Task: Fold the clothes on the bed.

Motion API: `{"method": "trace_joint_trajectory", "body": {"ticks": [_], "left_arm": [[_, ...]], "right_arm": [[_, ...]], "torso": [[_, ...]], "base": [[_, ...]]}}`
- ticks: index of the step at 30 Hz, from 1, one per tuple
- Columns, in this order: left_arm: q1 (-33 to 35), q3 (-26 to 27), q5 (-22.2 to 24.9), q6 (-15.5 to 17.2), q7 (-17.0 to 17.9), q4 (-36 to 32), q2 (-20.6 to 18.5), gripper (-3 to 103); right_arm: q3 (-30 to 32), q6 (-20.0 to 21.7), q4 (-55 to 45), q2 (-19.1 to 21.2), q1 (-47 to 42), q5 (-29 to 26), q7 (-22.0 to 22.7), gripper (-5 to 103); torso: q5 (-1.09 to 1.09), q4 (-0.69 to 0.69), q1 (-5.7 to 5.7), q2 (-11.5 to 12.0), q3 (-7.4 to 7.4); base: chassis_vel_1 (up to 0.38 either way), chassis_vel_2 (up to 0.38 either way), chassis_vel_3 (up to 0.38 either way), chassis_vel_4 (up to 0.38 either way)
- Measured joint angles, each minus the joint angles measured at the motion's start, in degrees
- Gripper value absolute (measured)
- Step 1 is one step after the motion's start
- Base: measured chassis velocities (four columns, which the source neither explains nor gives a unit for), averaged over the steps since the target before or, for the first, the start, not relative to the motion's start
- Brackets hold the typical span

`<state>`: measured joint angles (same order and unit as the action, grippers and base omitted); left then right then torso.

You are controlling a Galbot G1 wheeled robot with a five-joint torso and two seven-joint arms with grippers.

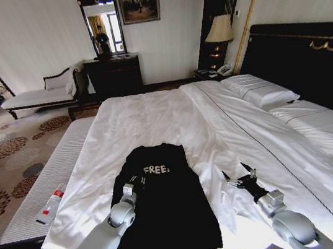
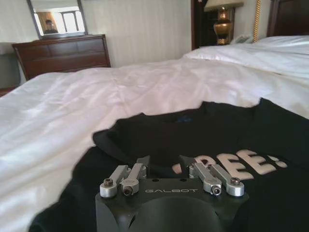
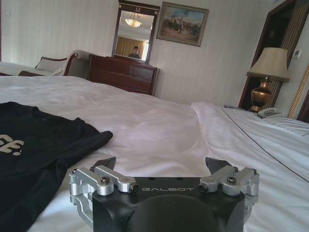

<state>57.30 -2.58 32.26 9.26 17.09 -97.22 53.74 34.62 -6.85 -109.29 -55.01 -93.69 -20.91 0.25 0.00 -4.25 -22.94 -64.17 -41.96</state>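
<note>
White bed (image 1: 153, 117), black T-shirt (image 1: 168, 218) flat.

The T-shirt (image 1: 162, 203) lay on the bed (image 1: 152, 114). The left gripper (image 1: 135, 180) stood over it, lettering just ahead. The right gripper (image 1: 236, 173) stood over bare sheet, the T-shirt to its left.

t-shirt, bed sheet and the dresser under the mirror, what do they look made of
T-shirt: looks like soft matte knit, probably cotton; it lies limp, with a flat white print.
Bed sheet: smooth white woven fabric with a slight sheen, perhaps sateen; fine creases catch the light.
Dresser: dark reddish wood, or a veneer, with a polished finish; its drawer fronts gleam faintly.
</note>
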Motion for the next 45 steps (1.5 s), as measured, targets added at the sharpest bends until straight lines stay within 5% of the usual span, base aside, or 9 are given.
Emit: {"method": "trace_joint_trajectory", "body": {"ticks": [9,12,20,29,39,45], "left_arm": [[-1.69,6.2,12.51,0.61,2.69,0.02,-1.69,67],[-6.47,6.64,17.61,1.18,3.28,4.74,0.08,83],[-17.55,3.81,21.49,2.75,2.71,17.25,4.61,101],[-25.29,0.87,24.33,6.95,2.15,29.53,9.41,96],[-30.64,0.24,24.06,7.48,-0.2,39.23,15.28,88],[-31.49,0.17,23.09,8.16,-0.47,42.37,17.74,66]], "right_arm": [[-2.11,0.22,1.97,-0.01,3.83,-1.29,0.08,100],[-3.14,1.08,2.81,0.64,6.76,-3.16,0.55,100],[-3.04,1.64,4.11,1.57,8.43,-4.95,0.79,100],[-2.45,1.8,4.95,1.94,8.41,-5.44,0.69,100],[-2.54,2.45,5.1,2.76,9.03,-6.16,0.93,100],[-2.44,2.64,5.11,3.05,9.3,-6.46,1.08,100]], "torso": [[0.0,0.0,0.0,0.0,0.0],[-0.01,0.0,0.0,0.0,0.0],[0.01,-0.02,0.0,0.0,-0.01],[0.0,0.0,0.0,0.0,0.0],[0.0,-0.01,-0.01,0.0,0.0],[0.0,-0.01,0.0,0.01,0.0]], "base": [[0.0,0.0,0.0,0.0],[0.0,0.0,0.0,0.0],[0.0,0.0,0.0,0.0],[0.0,0.0,0.0,0.0],[0.0,0.0,0.0,0.0],[0.0,0.0,0.0,0.0]]}}
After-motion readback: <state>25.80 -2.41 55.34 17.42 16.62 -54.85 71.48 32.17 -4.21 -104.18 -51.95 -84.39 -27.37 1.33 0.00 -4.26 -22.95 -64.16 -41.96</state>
